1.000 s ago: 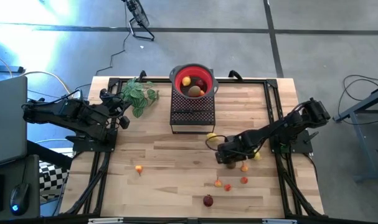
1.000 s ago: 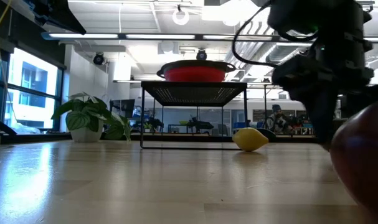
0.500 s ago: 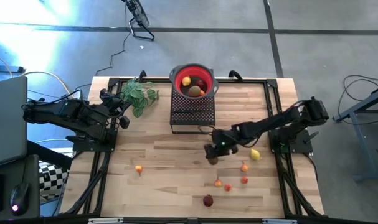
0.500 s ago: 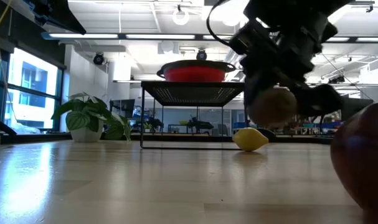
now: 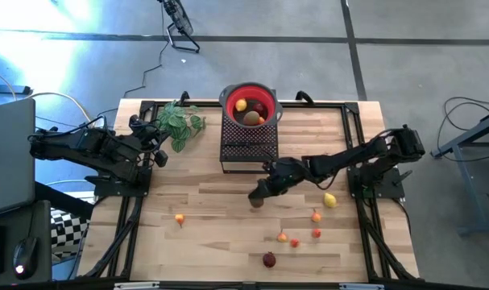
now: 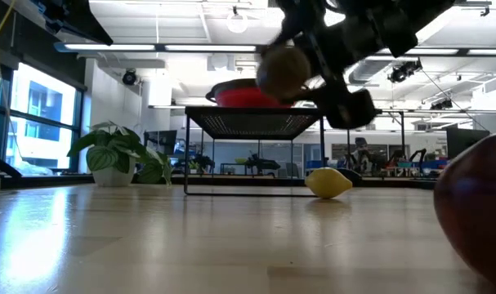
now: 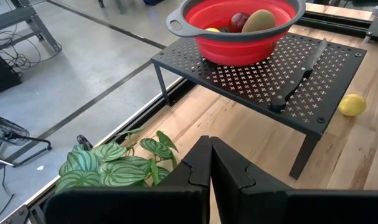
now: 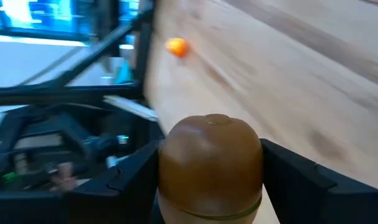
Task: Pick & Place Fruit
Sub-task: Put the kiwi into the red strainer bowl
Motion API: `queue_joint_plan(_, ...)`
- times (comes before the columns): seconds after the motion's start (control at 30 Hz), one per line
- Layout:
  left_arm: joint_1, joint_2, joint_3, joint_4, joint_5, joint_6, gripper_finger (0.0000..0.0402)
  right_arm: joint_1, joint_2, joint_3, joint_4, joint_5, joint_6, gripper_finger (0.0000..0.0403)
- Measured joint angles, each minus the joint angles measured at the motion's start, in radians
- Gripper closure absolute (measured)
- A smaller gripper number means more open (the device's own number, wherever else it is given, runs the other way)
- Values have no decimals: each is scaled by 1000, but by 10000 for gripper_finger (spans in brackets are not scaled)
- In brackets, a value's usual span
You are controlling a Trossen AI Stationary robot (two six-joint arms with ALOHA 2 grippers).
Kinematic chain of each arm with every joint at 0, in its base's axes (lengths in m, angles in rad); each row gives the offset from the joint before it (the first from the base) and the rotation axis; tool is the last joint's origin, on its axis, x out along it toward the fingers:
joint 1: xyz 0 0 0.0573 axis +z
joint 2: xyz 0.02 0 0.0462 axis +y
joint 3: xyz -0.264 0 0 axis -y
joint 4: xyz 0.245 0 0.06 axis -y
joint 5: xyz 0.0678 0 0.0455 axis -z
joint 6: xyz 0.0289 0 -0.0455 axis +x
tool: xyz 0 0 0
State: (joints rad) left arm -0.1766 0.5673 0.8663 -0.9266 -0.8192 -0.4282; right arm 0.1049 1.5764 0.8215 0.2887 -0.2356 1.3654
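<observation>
A brown oval fruit sits between the fingers of my right gripper, which hangs above the table's middle, just in front of the black mesh stand. In the low view the same fruit shows above the stand's top. On the stand rests a red bowl holding a lemon, a dark red ball and a brown piece. More fruit lies on the wood: a lemon, small orange and red ones, a dark red ball and an orange one. My left gripper waits shut at the table's left edge. My right gripper pinches the brown fruit by its two opposite sides between its two fingers. The fingers reach in from the table's right, slanting a little downward. The fruit is lifted clear of the table.
A leafy green plant stands at the far left beside the stand. A black-handled knife lies on the stand's mesh top. Another lemon lies by the stand's foot. Bare wood stretches across the near left of the table.
My right gripper has risen from the table and swung toward the table's left edge, tipping from pointing steeply down to a gentler downward slant. The brown fruit went with it, from table height up to well above the table.
</observation>
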Motion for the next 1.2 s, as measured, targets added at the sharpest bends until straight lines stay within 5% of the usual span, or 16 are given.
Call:
queue_joint_plan(0.53,0,0,0,0,1,0,402,-20,0,2,464,56,-62,162)
queue_joint_plan(0.73,0,0,0,0,1,0,402,-61,0,97,499,50,-183,164)
queue_joint_plan(0.97,0,0,0,0,1,0,402,-134,0,286,338,-22,-351,165)
queue_joint_plan(1.2,0,0,0,0,1,0,402,-202,0,530,-78,-5,-552,163)
